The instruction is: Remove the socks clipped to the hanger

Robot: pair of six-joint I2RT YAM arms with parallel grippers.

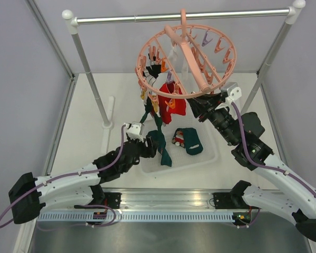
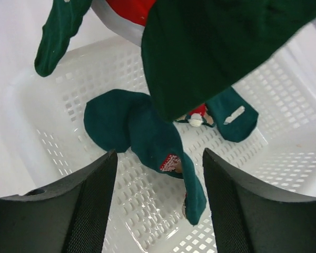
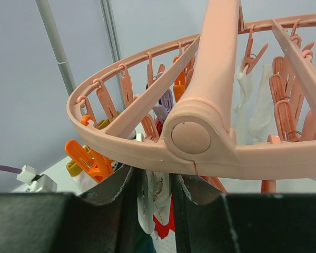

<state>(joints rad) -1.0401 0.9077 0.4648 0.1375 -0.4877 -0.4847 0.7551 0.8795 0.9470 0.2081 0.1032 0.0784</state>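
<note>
Right gripper [image 3: 155, 178] pinches the hanger [image 3: 210, 79] to steady it — left gripper [image 2: 159, 161] gapes empty over socks [image 2: 137, 132] dropped in the tray [image 2: 284, 153].

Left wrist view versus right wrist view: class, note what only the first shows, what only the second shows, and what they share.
Only the left wrist view: the white perforated tray with dark green socks lying in it. Only the right wrist view: the pink hanger, its clips and white socks hanging under them. Both: the red sock, hanging.
</note>
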